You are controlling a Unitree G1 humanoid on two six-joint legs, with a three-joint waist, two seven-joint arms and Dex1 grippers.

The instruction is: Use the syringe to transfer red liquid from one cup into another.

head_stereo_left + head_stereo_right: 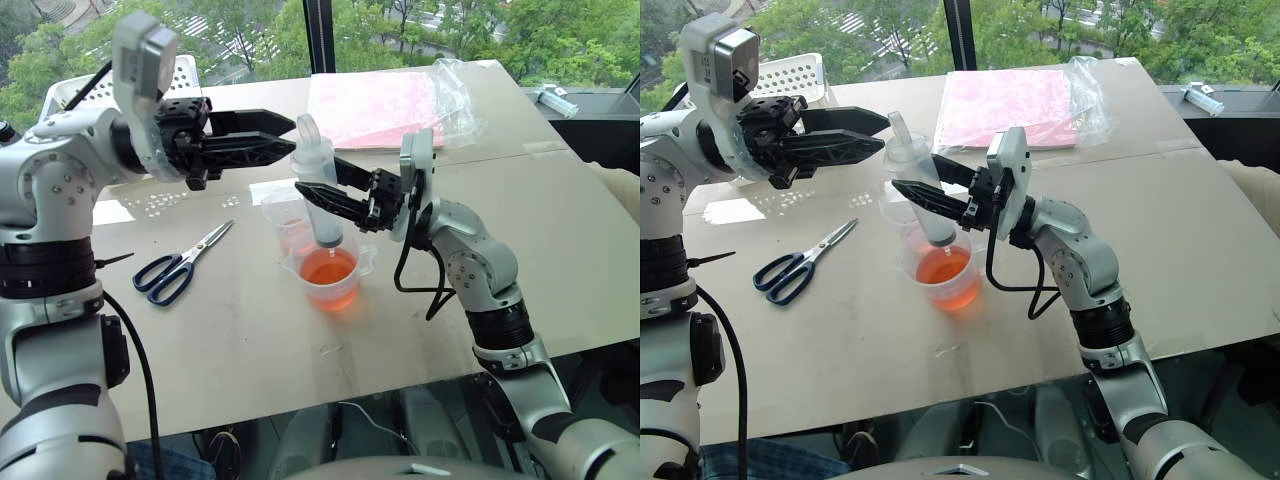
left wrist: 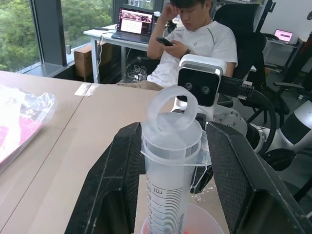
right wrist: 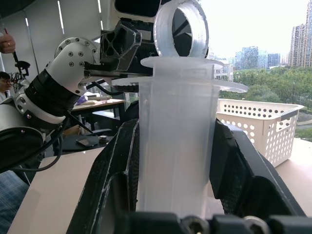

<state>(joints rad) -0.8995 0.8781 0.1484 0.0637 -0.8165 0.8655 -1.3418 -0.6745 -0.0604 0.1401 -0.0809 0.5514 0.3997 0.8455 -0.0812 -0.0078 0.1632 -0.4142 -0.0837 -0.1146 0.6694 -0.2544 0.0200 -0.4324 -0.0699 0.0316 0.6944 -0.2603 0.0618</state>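
My right gripper (image 1: 318,180) is shut on the barrel of the clear syringe (image 1: 318,205) and holds it nearly upright. The nozzle points down into the wider spouted cup (image 1: 340,290), just over the red liquid (image 1: 328,268); I cannot tell whether it touches the liquid. My left gripper (image 1: 292,135) reaches in level at the syringe's top and is open, one finger (image 2: 117,180) on each side below the plunger ring (image 2: 173,109), with gaps showing. The narrower plain cup (image 1: 280,205) stands just behind the spouted one.
Blue-handled scissors (image 1: 180,262) lie left of the cups on the brown table (image 1: 250,370). Pink sheets in a plastic bag (image 1: 385,105) and a white basket (image 1: 180,75) sit at the back. A second syringe (image 1: 555,100) lies far right. A person (image 2: 195,39) sits beyond the table.
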